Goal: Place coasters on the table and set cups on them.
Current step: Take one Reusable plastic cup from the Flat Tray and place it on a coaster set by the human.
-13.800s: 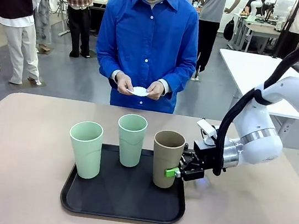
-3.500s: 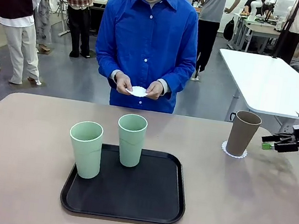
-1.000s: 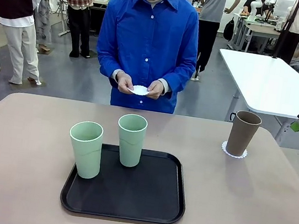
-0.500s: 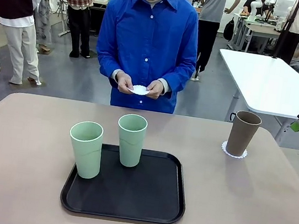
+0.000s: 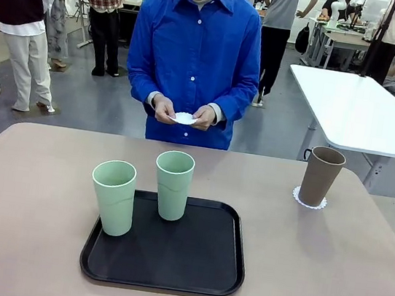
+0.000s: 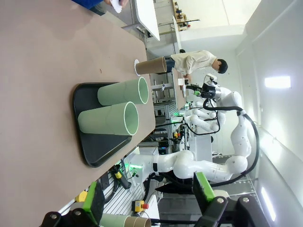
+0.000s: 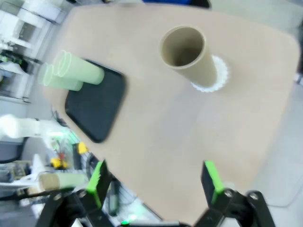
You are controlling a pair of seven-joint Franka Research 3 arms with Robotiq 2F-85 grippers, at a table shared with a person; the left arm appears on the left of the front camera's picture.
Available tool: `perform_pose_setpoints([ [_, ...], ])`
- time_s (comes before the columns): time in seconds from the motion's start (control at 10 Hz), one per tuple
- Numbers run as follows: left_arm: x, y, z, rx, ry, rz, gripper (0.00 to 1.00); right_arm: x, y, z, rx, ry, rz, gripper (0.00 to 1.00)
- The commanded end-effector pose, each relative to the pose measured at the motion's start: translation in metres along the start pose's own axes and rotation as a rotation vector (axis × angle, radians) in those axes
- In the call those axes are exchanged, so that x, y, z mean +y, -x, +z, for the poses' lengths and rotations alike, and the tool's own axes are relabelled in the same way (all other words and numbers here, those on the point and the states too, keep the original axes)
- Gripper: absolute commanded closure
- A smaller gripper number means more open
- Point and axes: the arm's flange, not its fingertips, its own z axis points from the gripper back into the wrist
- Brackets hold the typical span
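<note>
Table, beige-pink, takes up most of front view; person in blue shirt stands at far side. Black tray sits near-centre on it.

Both grippers empty w/ jaws wide apart. Left gripper hangs well back from tray. Right gripper looks down on table's right end, clear of everything.

Cups: left mint cup at tray's left edge, far mint cup toward its far edge. Both upright, near each other but not touching. Taupe cup stands upright at table's far right on a coaster, scalloped rim showing round its base. Second coaster is pinched between person's hands, off the table.

Approx one of three done; next prob. needs that coaster laid down, then a mint cup lifted.

Risks:
- Cups are tall + tapered, so a high or off-centre pinch could tip one or knock its neighbour.
- Paper coaster is light, so a cup landing w/ sideways drift could shove or crease it.
- Arm reaching in while person's hands are over the table means collision.
</note>
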Motion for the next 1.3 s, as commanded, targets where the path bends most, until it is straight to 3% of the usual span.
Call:
perform_pose_setpoints([
  [0.0, -0.001, 0.000, 0.001, -0.004, 0.013, -0.011, 0.00, -0.042, 0.008, 0.004, -0.024, -0.213, -0.088, 0.00],
  [0.1, -0.001, 0.000, 0.001, -0.004, 0.013, -0.011, 0.00, -0.059, 0.019, 0.005, -0.104, -0.244, -0.131, 0.00],
  [0.7, -0.001, 0.000, 0.001, -0.004, 0.013, -0.011, 0.00, -0.116, 0.075, -0.012, -0.192, -0.417, -0.211, 0.00],
  [1.2, -0.001, 0.000, 0.001, -0.004, 0.013, -0.011, 0.00, -0.110, 0.078, -0.013, -0.160, -0.379, -0.224, 0.00],
])
